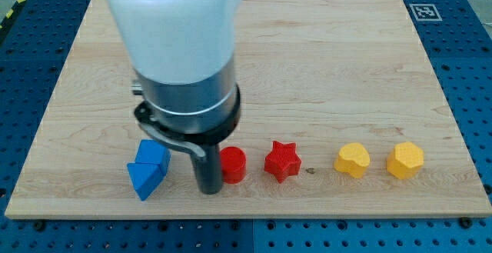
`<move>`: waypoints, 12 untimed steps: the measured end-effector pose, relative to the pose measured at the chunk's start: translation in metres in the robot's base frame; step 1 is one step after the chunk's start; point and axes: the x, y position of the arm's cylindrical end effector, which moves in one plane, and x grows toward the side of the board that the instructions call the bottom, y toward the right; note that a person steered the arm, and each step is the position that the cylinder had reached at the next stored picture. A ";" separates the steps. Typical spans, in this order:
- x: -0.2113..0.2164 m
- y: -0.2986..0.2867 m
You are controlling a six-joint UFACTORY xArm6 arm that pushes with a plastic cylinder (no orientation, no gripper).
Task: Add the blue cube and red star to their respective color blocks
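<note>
While our tip (209,190) stands low on the wooden board (323,68), the single camera view shows it wedged in the gap between the blue pair on the view's left and the red cylinder (234,164) on its right, touching or almost touching that cylinder. We carry no jaws at all, only the dark rod, so nothing is spread or pinched.

Left of our tip, the blue cube (153,156) sits tight against a second blue block (144,180), a wedge-like shape just below it; they overlap in the view, and we judge the blue half of the task as good as done. Right of the cylinder, the red star (282,161) lies near it but apart, a clear strip of wood between them. Two yellow blocks, one rounded (352,161) and one hexagonal (405,161), rest well apart at the view's right.

We judge the red step to be in hand. Our next move calls for travelling round to the star's far right side and pushing it leftward against the cylinder, without shoving the cylinder into the blue blocks.
</note>
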 end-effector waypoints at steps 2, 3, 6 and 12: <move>0.000 0.069; 0.000 0.082; 0.021 0.172; -0.017 0.111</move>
